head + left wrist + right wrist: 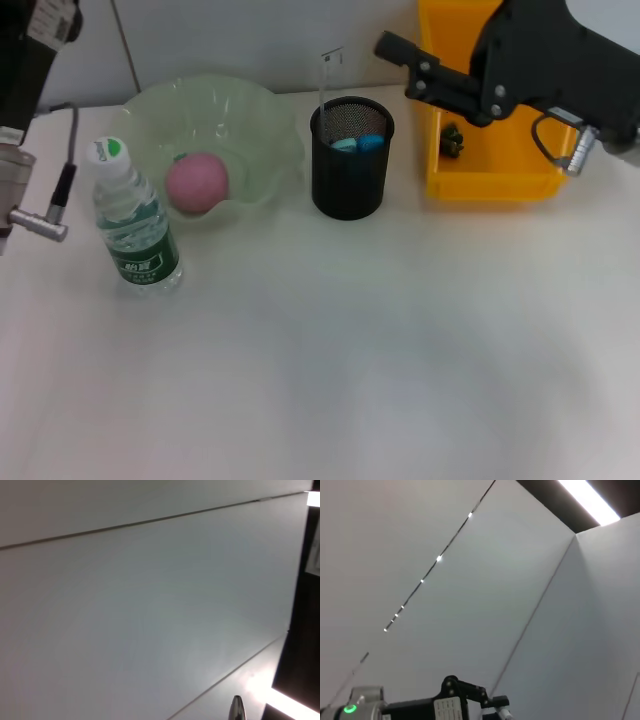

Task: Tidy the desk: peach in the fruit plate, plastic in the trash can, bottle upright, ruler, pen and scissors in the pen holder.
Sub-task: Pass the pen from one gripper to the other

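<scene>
Standing upright at the left of the head view, nearest the camera, the bottle (133,220) rests on the white desk (350,360) with its green-and-white cap on and its green label facing forward. Just behind and to its right sits the pale green fruit plate (250,120), a wavy-rimmed bowl, with the pink peach (196,182) lying inside it. At centre, right of the plate, the black mesh pen holder (348,175) stands upright; a clear ruler (326,75) rises from its back edge, and blue-tipped items lie inside, too small to name. Farther right is the yellow trash can (470,185), an open bin with a small dark object (452,140) on its floor. Over that bin, at the upper right of the frame, hangs the right gripper (395,47), its dark body pointing left; its claw is spread. At the far left edge the left arm (30,120) is raised, its claw out of sight. Both wrist views show mostly wall and ceiling.
</scene>
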